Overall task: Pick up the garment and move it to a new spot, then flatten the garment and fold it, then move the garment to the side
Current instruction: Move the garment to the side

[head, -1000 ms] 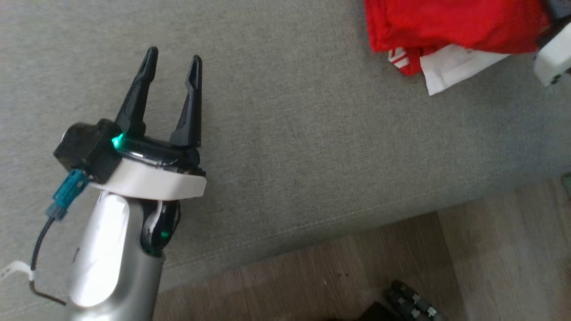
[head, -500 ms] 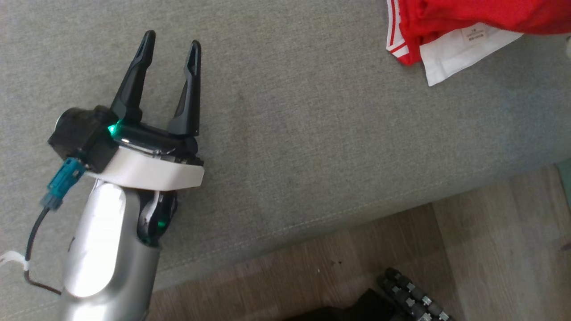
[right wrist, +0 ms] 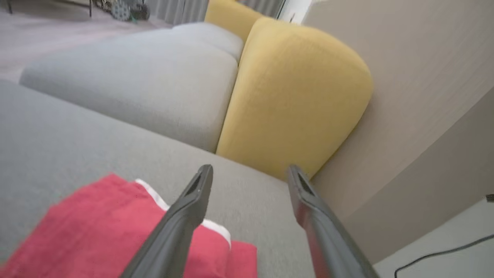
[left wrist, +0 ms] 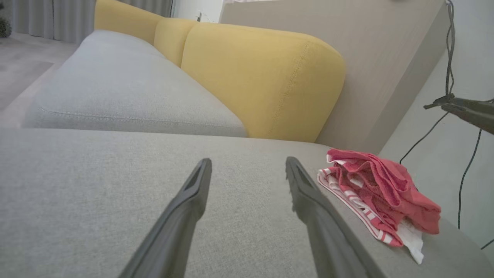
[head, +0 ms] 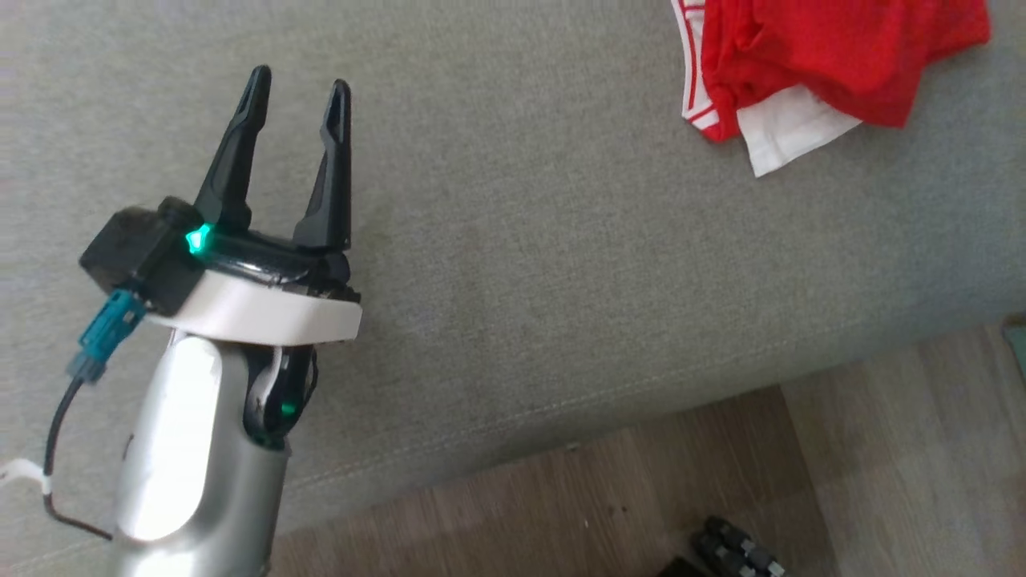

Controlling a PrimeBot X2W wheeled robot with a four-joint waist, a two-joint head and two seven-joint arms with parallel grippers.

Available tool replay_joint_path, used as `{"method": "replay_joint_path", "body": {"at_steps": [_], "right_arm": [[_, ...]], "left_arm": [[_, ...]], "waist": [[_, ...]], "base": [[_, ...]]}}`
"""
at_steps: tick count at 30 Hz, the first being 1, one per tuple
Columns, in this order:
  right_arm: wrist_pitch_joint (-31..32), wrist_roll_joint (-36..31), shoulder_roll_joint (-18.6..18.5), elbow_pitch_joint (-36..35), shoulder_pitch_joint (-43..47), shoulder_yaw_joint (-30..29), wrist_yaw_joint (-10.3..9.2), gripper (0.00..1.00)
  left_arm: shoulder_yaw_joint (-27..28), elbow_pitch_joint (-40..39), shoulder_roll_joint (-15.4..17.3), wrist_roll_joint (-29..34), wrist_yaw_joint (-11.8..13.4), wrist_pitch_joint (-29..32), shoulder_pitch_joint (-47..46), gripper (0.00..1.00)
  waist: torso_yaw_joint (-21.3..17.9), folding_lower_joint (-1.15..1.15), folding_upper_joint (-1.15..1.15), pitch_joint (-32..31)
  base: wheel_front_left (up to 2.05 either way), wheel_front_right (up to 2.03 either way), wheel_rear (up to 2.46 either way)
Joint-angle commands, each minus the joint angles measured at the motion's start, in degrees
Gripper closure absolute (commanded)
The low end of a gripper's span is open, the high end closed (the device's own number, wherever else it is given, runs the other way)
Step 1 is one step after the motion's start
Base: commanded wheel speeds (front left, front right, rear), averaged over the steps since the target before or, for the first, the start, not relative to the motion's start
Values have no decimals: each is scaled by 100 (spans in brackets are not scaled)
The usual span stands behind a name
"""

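Head view: the left gripper (head: 299,78) sat at 9 o'clock over the grey sofa seat (head: 561,240), fingers pointing toward 12 and spread apart, with nothing between them. A green light showed on its wrist. The garment (head: 834,56) lay on the seat at 1 o'clock, well apart from that gripper. It was a bunched red piece with white striped trim on its 9 o'clock edge and a white panel sticking out at its 6 o'clock side; the frame's top edge cut off part of it. Wood floor (head: 641,497) ran from 5 to 6 o'clock below the seat's front seam. Left wrist view: the left gripper (left wrist: 249,161) showed both fingers wide and empty above bare seat fabric. The garment (left wrist: 378,185) lay at 4 o'clock, just beyond the right-hand finger, near the seat's end, in loose rumpled layers. A yellow back cushion (left wrist: 262,77) stood at 12 o'clock, and a dark cable (left wrist: 460,189) hung down the wall at 3 o'clock. Right wrist view, somewhat blurred: the right gripper (right wrist: 251,168) was spread, with nothing pinched between its fingers. The garment (right wrist: 115,227) lay at 7 o'clock on the seat, and the left-hand finger crossed in front of it; I could not tell whether they touched. The yellow back cushion (right wrist: 297,96) rose at 12 to 1 o'clock.
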Motion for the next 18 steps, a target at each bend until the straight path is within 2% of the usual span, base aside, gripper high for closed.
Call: {"method": "replay_joint_path", "body": {"at_steps": [1, 10, 18], "right_arm": [[-54, -41, 10, -279, 152, -92, 10, 0], [-286, -103, 1061, -1179, 829, -874, 10, 0], [-471, -402, 1883, -1746, 1838, -1111, 10, 0]], "left_arm": [[197, -194, 17, -35, -36, -29, 63, 0], [520, -304, -95, -124, -36, -29, 379, 0], [895, -318, -121, -174, -36, -29, 730, 0]], "waist": [[93, 0, 0, -206], [616, 0, 0, -902], [1013, 0, 0, -1336]], "base": [[0, 0, 0], [0, 0, 0], [0, 0, 0]]}}
